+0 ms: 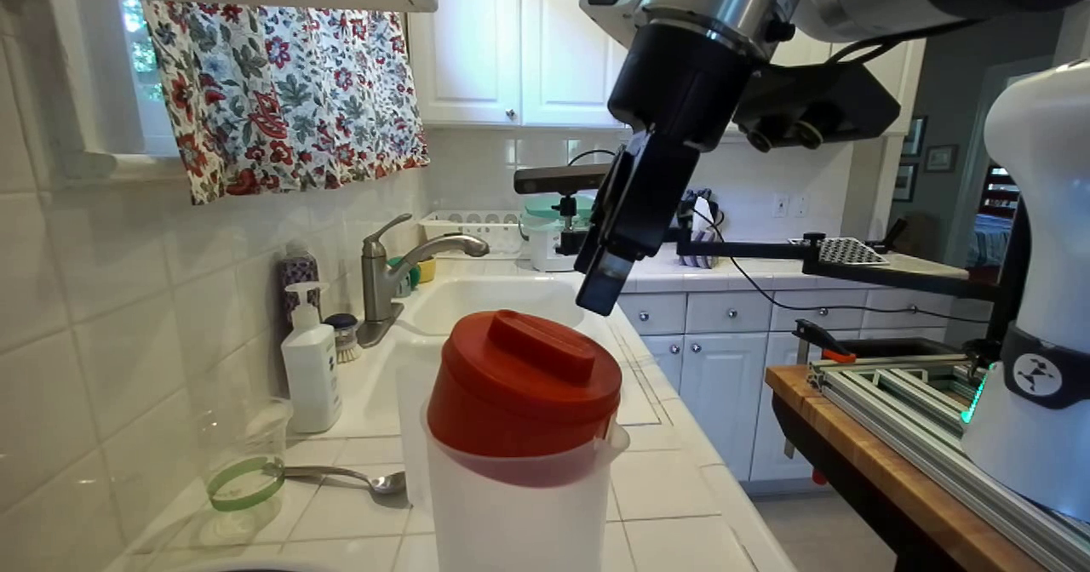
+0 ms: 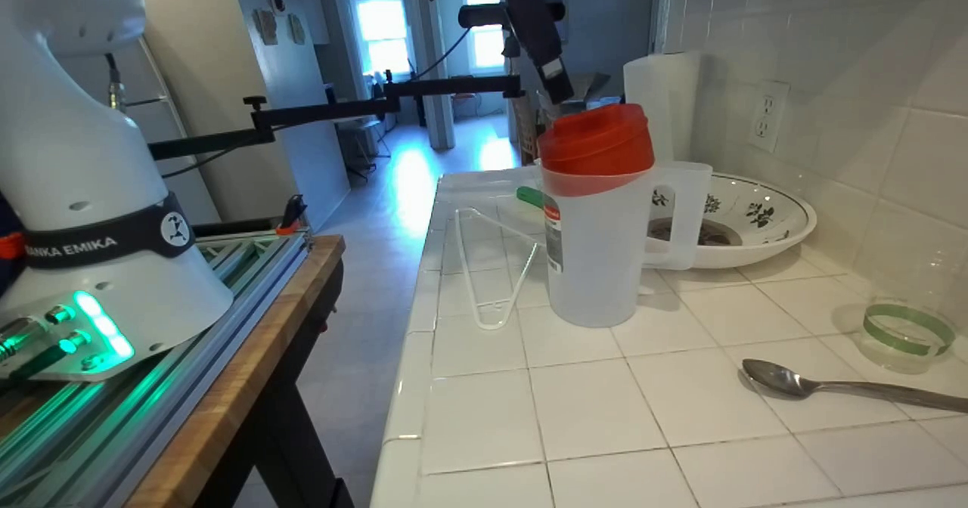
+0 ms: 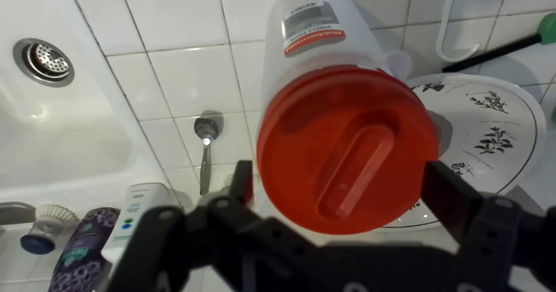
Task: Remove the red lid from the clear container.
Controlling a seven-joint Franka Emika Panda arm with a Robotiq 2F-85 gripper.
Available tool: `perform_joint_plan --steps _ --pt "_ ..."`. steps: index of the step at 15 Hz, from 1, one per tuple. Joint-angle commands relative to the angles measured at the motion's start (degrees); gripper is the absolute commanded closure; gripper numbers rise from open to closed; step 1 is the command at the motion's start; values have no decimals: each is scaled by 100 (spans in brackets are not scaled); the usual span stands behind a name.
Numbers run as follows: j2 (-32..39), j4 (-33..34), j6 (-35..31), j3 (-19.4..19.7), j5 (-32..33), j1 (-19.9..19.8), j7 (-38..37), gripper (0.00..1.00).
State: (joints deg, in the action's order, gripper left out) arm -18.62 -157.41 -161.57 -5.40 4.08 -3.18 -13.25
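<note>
The red lid (image 1: 528, 376) sits tilted in the mouth of the clear container (image 1: 519, 521), its lower part inside the rim. It shows in both exterior views (image 2: 597, 141), higher on the handle side. The clear container stands upright on the tiled counter with its handle and label in view (image 2: 594, 258). In the wrist view the lid's domed top and ridge (image 3: 347, 153) fill the space ahead of the fingers; the container (image 3: 312, 27) is partly behind it. My gripper (image 3: 339, 170) is open and empty, fingers wide apart. In both exterior views the gripper (image 1: 600, 291) (image 2: 558, 88) is just above the lid, apart from it.
A patterned bowl (image 2: 771, 221) stands beside the container's handle. A white wire stand (image 2: 465, 266), a spoon (image 2: 847, 391) and a clear cup (image 2: 904, 334) are on the counter. The sink (image 1: 502, 295), faucet (image 1: 375, 283) and soap bottle (image 1: 311, 372) are nearby.
</note>
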Motion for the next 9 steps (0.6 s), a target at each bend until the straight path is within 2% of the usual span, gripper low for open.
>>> perform_joint_plan --steps 1,9 --pt "107 88 -265 -5 76 -120 52 0" --pt "457 234 -677 22 -8 -59 130 0"
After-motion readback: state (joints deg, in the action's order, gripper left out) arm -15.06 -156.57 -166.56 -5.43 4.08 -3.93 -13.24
